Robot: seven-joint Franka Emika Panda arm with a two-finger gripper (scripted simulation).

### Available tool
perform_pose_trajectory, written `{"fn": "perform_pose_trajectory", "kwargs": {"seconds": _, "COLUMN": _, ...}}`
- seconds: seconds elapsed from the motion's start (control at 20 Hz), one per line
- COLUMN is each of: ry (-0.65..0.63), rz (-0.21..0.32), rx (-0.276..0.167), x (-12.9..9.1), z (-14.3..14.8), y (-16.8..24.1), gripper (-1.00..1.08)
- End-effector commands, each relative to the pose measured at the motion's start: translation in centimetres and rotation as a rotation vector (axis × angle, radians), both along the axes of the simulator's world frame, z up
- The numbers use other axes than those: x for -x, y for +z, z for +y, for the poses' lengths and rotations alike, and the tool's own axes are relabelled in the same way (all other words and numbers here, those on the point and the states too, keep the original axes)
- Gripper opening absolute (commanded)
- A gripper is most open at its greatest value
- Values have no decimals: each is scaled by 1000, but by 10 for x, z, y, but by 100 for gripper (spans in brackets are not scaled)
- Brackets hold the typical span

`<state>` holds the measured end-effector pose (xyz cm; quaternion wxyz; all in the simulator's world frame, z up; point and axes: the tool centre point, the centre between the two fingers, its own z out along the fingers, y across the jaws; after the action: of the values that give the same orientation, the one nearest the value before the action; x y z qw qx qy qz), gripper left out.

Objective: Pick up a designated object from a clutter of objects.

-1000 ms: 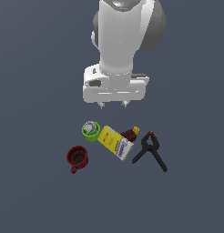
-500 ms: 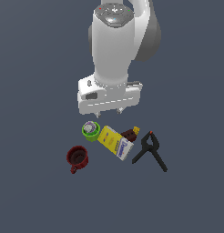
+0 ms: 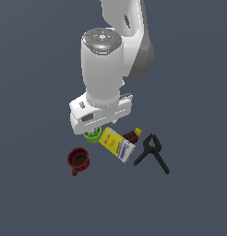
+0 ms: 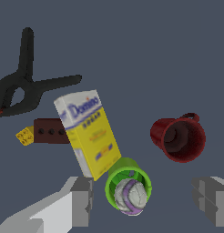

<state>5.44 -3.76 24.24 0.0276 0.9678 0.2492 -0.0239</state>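
The designated object, a dark red mug (image 3: 79,160) (image 4: 180,139), stands at the exterior view's left end of the clutter of objects, its handle away from the other items. My gripper (image 4: 145,200) is open and holds nothing, its grey fingers (image 4: 82,200) spread wide. It hangs above the green-rimmed cup (image 4: 128,186) (image 3: 92,135), with the mug off to one side of it. In the exterior view the white hand (image 3: 100,115) covers part of the green cup and hides most of the fingers.
A yellow-and-white box (image 3: 116,144) (image 4: 89,134) lies beside the green cup. Behind it lies a brown toy block with a yellow end (image 3: 132,135) (image 4: 48,131). A black clamp (image 3: 152,152) (image 4: 27,88) sits at the exterior view's right.
The hand has come down toward the clutter and shifted to the exterior view's left, now overlapping the green cup. The objects have not moved.
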Motion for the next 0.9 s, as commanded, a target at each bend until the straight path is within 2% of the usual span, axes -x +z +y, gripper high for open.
{"fn": "perform_pose_trajectory", "kwargs": {"seconds": 0.0, "ry": 62, "rz": 1, "rx": -1, "x": -8, "z": -7, "y": -8, "gripper": 68}}
{"fn": "perform_pose_trajectory", "kwargs": {"seconds": 0.85, "ry": 464, "rz": -4, "rx": -24, "x": -55, "z": -59, "y": -66, "gripper": 68}}
